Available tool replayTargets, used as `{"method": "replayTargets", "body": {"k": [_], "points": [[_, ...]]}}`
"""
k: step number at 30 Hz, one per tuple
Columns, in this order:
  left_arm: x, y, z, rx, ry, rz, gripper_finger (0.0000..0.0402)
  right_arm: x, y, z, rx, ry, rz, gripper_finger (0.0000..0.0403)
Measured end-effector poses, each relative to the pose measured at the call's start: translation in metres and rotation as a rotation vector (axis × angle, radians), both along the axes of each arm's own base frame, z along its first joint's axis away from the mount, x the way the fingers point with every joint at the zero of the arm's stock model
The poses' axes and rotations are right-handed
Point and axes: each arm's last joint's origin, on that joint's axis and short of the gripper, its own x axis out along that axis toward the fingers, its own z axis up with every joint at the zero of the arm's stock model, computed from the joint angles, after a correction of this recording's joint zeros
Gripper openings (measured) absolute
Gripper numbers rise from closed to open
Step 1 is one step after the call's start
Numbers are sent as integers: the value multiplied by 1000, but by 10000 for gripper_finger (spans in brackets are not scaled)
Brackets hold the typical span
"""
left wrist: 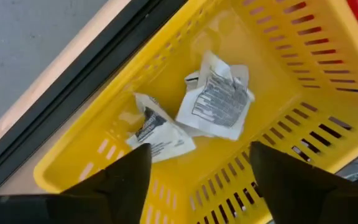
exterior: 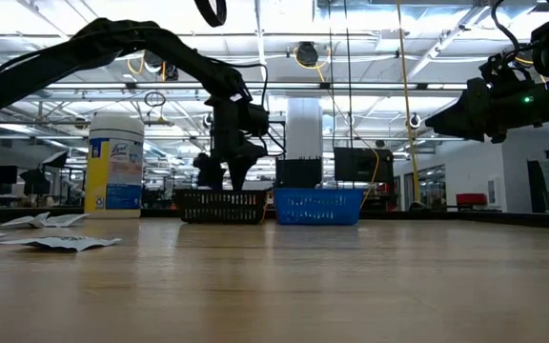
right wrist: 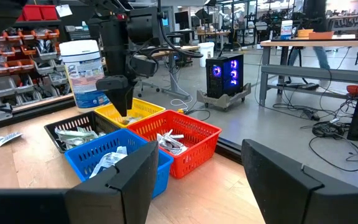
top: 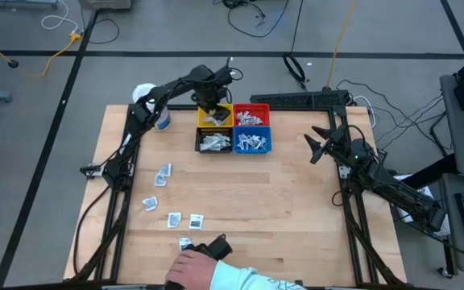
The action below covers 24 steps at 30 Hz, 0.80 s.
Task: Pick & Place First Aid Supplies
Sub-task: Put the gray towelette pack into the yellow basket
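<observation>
You see the table (top: 296,201), then four bins, with your left gripper (top: 213,107) over the yellow bin (left wrist: 166,50), fingers spread and empty. At least three packets (left wrist: 219,102) lie inside it. Your right gripper (top: 321,145) waits apart, open, holding nothing.

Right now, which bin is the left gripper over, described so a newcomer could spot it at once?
Find the square block of four small bins at the table's far edge. The left gripper hangs, jaws open, over the yellow bin, the far corner nearest the white-lidded jar. It alone is yellow; it holds few packets.
</observation>
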Motion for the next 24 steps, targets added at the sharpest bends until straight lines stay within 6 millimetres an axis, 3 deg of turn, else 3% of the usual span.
{"method": "replayTargets", "body": {"k": [3, 7, 17, 24], "points": [[-1, -2, 3, -6, 8, 2, 291, 0, 0, 0, 0, 0, 0, 228], [-3, -9, 24, 14, -16, -6, 294, 0, 0, 0, 0, 0, 0, 228], [-22, -32, 75, 11, -17, 30, 264, 0, 0, 0, 0, 0, 0, 228], [-13, -51, 76, 0, 3, -120, 257, 0, 0, 0, 0, 0, 0, 228]]}}
